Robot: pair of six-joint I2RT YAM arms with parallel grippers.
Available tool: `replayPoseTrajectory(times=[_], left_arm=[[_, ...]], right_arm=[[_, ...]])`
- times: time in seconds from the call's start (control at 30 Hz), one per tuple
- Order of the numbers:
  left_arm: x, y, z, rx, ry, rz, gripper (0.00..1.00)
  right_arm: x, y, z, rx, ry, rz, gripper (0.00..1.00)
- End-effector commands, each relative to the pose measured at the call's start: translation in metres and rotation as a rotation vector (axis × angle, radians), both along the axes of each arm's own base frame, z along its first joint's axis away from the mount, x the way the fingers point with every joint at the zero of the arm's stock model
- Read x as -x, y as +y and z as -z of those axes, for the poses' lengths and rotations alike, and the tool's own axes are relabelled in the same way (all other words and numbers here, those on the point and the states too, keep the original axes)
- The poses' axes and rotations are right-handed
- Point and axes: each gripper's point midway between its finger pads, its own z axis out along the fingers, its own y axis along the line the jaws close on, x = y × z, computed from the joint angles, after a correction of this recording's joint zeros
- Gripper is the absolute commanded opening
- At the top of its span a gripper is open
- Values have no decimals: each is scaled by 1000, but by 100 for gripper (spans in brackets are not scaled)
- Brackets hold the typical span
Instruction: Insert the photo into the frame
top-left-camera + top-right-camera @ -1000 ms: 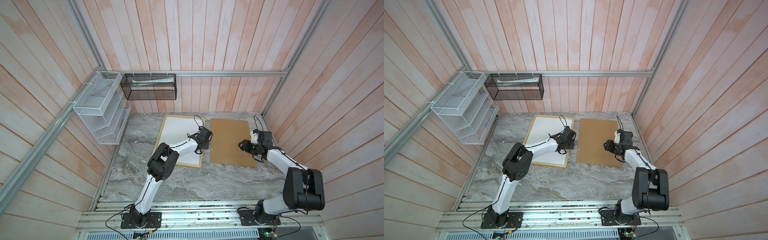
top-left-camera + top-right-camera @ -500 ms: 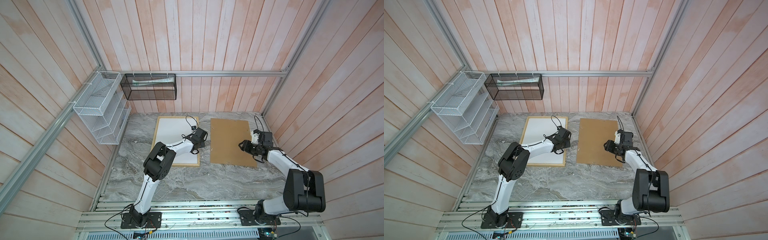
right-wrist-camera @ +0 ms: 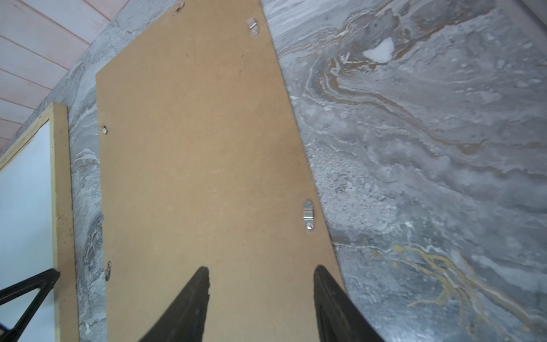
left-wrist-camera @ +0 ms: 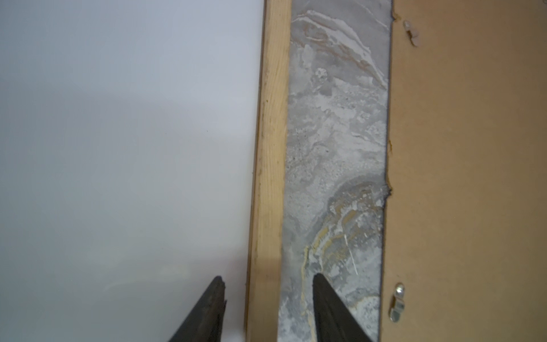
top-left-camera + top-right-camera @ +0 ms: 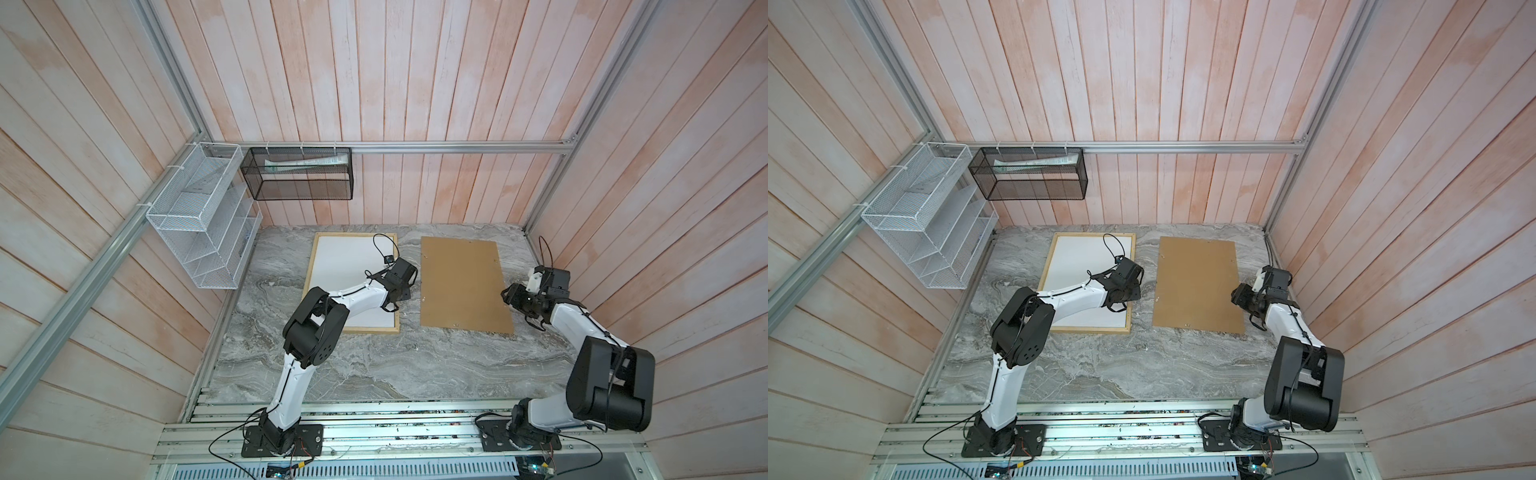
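The frame (image 5: 370,329) (image 5: 1092,329) of pale wood lies flat on the marble table, left of centre. The photo (image 5: 345,266) (image 5: 1079,262) lies inside it with its plain white back up; the picture side is hidden. My left gripper (image 5: 398,300) (image 5: 1126,298) is open over the frame's right rail (image 4: 270,148). In the left wrist view its fingertips (image 4: 268,278) straddle that rail, one over the photo (image 4: 118,148), one over the marble. My right gripper (image 5: 509,296) (image 3: 261,268) hangs open and empty over the brown backing panel's right edge.
The brown backing panel (image 5: 463,286) (image 5: 1198,282) (image 3: 201,148) lies flat just right of the frame, with small metal hangers (image 3: 307,214) at its edges. A white wire rack (image 5: 199,220) hangs on the left wall, a black mesh basket (image 5: 299,174) on the back wall.
The frame has swung from tilted to square and slid left with my left gripper. That gripper has then opened and let go of the rail. The right arm has moved to the right.
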Motion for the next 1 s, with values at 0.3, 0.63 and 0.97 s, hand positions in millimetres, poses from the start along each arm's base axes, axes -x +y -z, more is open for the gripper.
replayPoseTrajectory(times=[0.3, 0.63, 0.97], left_arm=[[42, -39, -15, 39, 40, 131, 56], [52, -61, 7, 78, 103, 200, 56], [56, -81, 32, 80, 173, 275, 56]], right_arm=[[6, -22, 39, -32, 110, 33, 60], [6, -16, 68, -86, 151, 31, 59], [4, -8, 76, -124, 152, 5, 57]])
